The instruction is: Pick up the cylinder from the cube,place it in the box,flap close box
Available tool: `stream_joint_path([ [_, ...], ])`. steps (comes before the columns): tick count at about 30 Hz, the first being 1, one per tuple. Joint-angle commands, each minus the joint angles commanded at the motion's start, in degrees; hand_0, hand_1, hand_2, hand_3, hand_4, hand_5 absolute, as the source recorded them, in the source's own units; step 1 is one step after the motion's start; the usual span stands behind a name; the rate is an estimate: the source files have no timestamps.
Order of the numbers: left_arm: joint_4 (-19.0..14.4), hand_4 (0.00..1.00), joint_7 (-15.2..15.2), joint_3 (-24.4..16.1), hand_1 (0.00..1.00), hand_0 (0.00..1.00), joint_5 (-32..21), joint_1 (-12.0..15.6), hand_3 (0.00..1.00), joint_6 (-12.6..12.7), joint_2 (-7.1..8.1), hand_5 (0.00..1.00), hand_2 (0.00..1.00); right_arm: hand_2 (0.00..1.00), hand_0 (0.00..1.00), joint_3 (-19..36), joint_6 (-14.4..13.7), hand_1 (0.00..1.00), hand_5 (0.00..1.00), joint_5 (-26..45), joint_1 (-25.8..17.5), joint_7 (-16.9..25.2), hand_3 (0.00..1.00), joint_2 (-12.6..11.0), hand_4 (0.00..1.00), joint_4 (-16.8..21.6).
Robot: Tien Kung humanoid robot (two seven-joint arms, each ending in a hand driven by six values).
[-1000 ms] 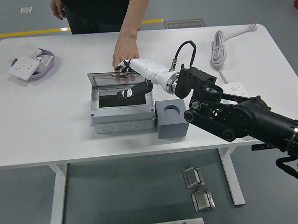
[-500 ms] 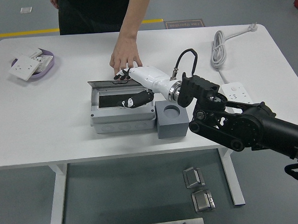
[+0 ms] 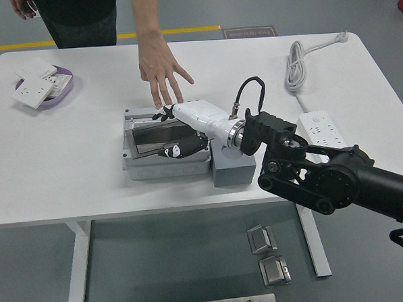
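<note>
**Right hand on the lid of the box**

The right hand (image 3: 177,128) lies over the box (image 3: 165,147). Its fingers (image 3: 164,114) are spread and hold nothing; the upper fingertips are past the far edge of the lid (image 3: 161,131), over the far rim of the box, and the thumb (image 3: 174,151) rests on the near edge. The lid lies almost flat over the opening of the box. The cylinder is not visible; it cannot be told if it is inside the box.

The white forearm goes from the hand to the right, over the cube (image 3: 233,167), which stands just beside the box and is partly hidden by the arm.

A person stands at the far side of the worktop (image 3: 87,170). The person's hand (image 3: 159,68) is open with fingers spread, above the worktop, just behind the box and not touching it.

At the far left there is a purple tray (image 3: 64,91) with white sockets. At the right a white cable (image 3: 297,65) and a power strip (image 3: 322,128) lie on the worktop.
</note>
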Motion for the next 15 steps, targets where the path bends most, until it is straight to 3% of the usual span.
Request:
stream_joint_path([
  [9, 0.0, 0.649, 0.2, -0.1, 0.647, 0.609, 0.2, 0.0, 0.556, 0.0, -0.21, 0.283, 0.563, 0.772, 0.832, 5.9, 0.2, 0.757, 0.451, -2.9, -1.3, -0.5, 0.822, -1.9, 0.855, 0.4],
  [15, 0.0, 0.649, 0.4, -0.2, 0.647, 0.609, 0.1, 0.3, 0.556, 0.0, -0.43, 0.284, 0.563, 0.771, 0.831, 13.8, 0.1, 0.752, 0.452, -6.4, -6.8, -0.7, 0.823, -4.0, 0.856, 3.3],
])
